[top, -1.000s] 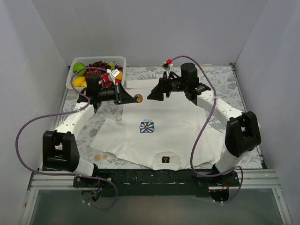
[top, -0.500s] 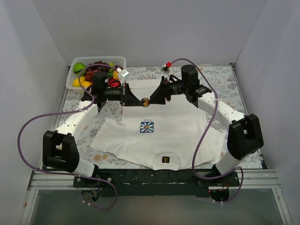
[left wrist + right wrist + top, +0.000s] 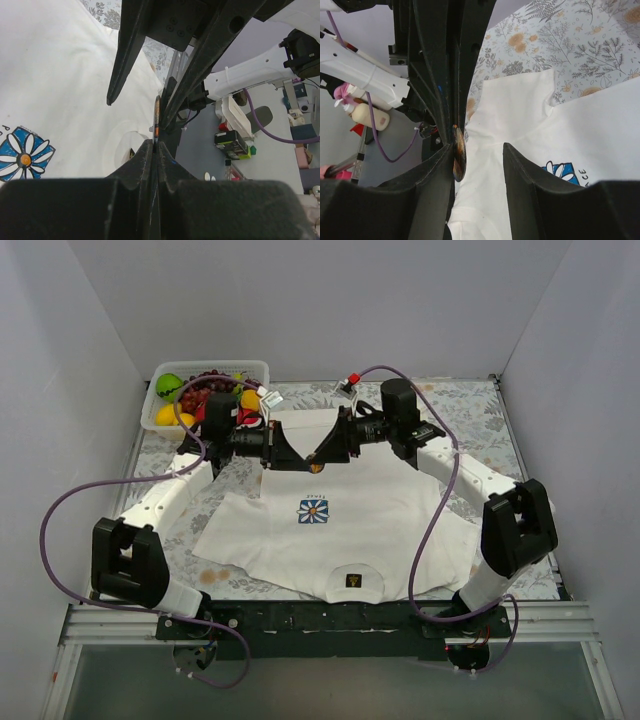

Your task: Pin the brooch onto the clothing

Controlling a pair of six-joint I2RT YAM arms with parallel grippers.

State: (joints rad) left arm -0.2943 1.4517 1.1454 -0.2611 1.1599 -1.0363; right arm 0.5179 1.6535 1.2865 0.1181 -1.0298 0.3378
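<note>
The white T-shirt (image 3: 345, 525) lies flat on the table, daisy print (image 3: 313, 511) up and dark neck label (image 3: 351, 581) at the near edge. My left gripper (image 3: 299, 457) is shut on the brooch (image 3: 316, 467), a small brownish-gold disc, and holds it above the shirt's far part. The left wrist view shows the brooch (image 3: 156, 119) edge-on above the closed left gripper (image 3: 154, 145). My right gripper (image 3: 324, 456) meets it tip to tip. It is open in the right wrist view (image 3: 477, 156). The brooch (image 3: 459, 156) rests against its left finger (image 3: 437, 172).
A clear plastic basket (image 3: 162, 374) of fruit stands at the far left corner. The floral tablecloth (image 3: 470, 410) has printed orange-brown flowers near the shirt's left sleeve (image 3: 208, 575). Grey walls close in on three sides. Purple cables loop beside both arms.
Both grippers have moved toward each other over the shirt's far part. The left one carried the brooch right. The right one's open fingers now reach around the brooch.
</note>
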